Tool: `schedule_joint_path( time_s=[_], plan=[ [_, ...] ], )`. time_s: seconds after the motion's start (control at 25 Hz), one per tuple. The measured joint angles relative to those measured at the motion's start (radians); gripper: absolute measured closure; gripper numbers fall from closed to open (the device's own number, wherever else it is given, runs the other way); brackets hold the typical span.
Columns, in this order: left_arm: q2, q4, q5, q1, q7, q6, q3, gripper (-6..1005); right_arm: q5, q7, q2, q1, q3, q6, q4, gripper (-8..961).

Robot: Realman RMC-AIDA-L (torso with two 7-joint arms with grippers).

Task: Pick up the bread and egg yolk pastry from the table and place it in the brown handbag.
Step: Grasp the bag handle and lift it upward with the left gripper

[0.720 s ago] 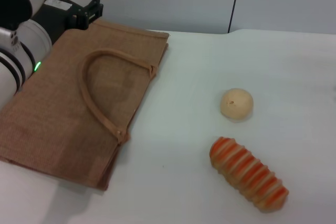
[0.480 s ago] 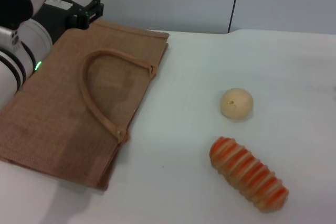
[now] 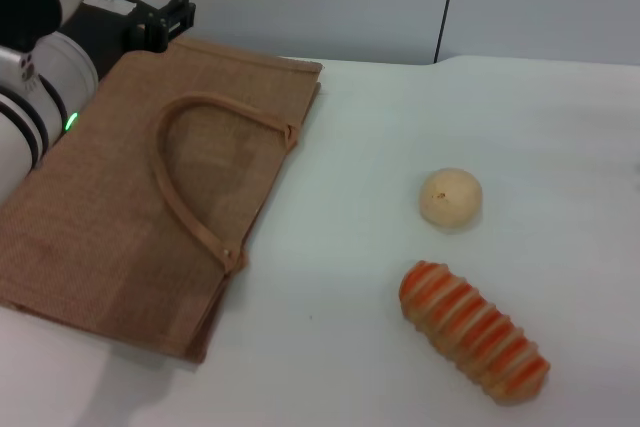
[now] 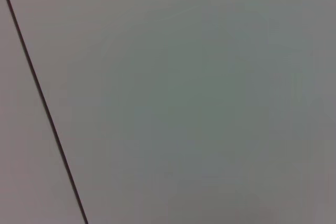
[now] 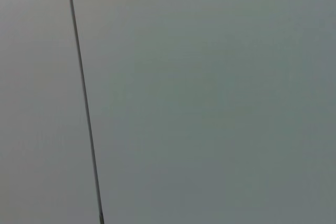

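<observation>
A flat brown jute-weave handbag (image 3: 150, 207) with looped tan handles lies on the left of the white counter (image 3: 350, 277). Well apart to its right sit a small round pale-beige egg yolk pastry (image 3: 451, 198) and, nearer the robot, a long ribbed orange-and-cream striped bread loaf (image 3: 473, 331). The left end effector (image 3: 165, 19) hovers by the bag's far left corner, spread open.

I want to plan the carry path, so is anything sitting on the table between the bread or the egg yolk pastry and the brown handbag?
Nothing visible. In the head view only bare white table lies between the egg yolk pastry, the bread and the brown handbag. The bag lies flat, though, with no visible opening. The left gripper is above its far corner.
</observation>
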Motion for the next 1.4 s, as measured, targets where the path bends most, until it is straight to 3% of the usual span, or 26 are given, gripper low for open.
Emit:
schedule_joint_path(
  time_s=[1.4],
  plan=[
    [-0.006,-0.029,-0.003,-0.034,-0.013,0.004,-0.027,181,-0.002,-0.002,-0.002,0.020,0.000,0.000,0.025,240]
  ],
)
